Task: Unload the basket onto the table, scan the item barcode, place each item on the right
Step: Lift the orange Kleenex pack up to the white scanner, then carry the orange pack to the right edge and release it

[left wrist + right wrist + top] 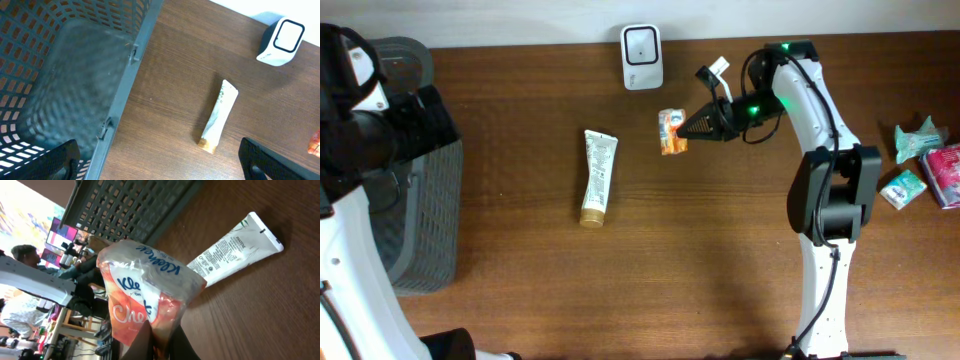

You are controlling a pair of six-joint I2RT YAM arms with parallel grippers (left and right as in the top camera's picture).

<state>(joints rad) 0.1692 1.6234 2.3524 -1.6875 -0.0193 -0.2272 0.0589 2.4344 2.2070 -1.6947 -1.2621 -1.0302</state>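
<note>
Wood desk (720,260): right hand (692,128) clamped shut on a Kleenex pack (671,132), Pantene tube (598,177) ahead of it. Left hand (157,162) wide open, empty, over the mesh basket (60,75) rim.

Orange-and-white tissue pack (672,132), white tube (599,172) with gold cap, grey lattice basket (420,230), brown wood-grain table (620,290)

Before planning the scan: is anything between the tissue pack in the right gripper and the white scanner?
Nothing visible stands between the tissue pack, held in the right gripper, and the scanner.
</note>
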